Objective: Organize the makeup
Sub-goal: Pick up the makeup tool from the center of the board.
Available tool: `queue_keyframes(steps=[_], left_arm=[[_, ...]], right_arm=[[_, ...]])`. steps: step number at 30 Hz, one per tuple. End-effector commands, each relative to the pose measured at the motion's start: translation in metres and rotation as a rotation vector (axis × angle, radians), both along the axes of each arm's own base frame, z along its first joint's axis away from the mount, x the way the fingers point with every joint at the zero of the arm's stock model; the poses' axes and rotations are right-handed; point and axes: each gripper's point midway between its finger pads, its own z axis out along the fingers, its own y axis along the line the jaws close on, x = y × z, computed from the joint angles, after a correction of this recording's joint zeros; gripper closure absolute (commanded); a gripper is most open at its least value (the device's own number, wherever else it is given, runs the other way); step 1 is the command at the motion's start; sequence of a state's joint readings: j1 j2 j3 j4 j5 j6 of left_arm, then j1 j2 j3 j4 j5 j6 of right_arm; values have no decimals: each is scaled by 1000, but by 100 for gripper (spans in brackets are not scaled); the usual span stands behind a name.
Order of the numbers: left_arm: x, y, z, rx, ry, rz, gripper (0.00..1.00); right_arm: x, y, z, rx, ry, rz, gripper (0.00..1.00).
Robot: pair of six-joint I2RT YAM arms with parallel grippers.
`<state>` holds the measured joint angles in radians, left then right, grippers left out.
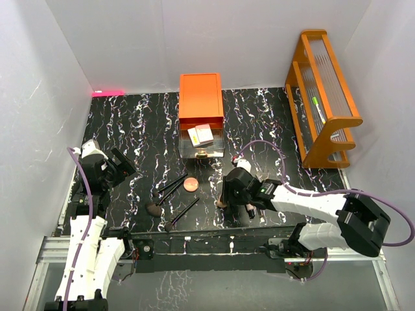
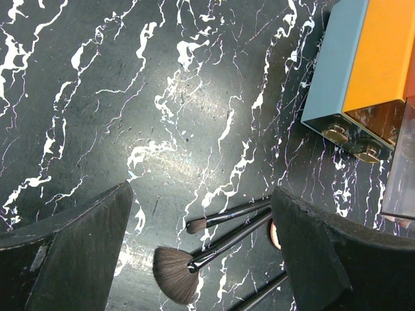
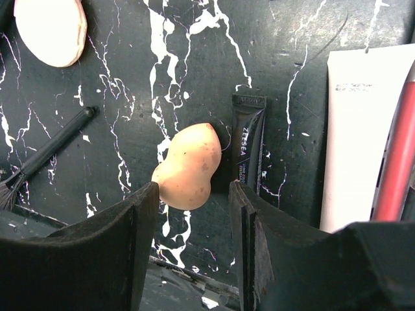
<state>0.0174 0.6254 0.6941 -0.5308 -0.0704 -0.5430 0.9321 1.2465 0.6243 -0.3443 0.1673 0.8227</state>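
A beige sponge (image 3: 188, 167) lies on the black marbled table, its near end just between the tips of my right gripper (image 3: 193, 194). The jaws stand open, with a gap showing on the right side. A dark tube (image 3: 248, 152) lies right beside the sponge. Beyond it are a white tube (image 3: 360, 136) and a pink one (image 3: 397, 162). The round tan compact (image 1: 190, 184) and long black brushes (image 1: 172, 187) lie left of centre. My left gripper (image 2: 202, 191) hangs open above the fan brush (image 2: 178, 275) and a smaller brush (image 2: 227, 217).
The orange drawer chest (image 1: 201, 100) stands at the back centre. Its clear drawer (image 1: 214, 153) is pulled out, with square palettes (image 1: 203, 135) inside. An orange wooden rack (image 1: 324, 97) stands at the back right. White walls close in the table.
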Motion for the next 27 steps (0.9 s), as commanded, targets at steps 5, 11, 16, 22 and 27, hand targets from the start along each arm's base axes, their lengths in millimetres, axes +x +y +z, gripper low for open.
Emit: queue_keyframes(steps=[5, 11, 16, 22, 27], left_arm=[[1, -1, 8, 0, -27, -5, 13], [1, -1, 8, 0, -27, -6, 13], [1, -1, 8, 0, -28, -6, 13], [1, -1, 8, 0, -28, -5, 13], [1, -1, 8, 0, -30, -8, 13]], right_arm=[[10, 18, 8, 50, -39, -6, 52], [6, 25, 3, 42, -25, 16, 59], [4, 30, 1, 35, -18, 30, 62], [1, 35, 6, 41, -28, 45, 82], [-4, 43, 35, 57, -60, 70, 92]])
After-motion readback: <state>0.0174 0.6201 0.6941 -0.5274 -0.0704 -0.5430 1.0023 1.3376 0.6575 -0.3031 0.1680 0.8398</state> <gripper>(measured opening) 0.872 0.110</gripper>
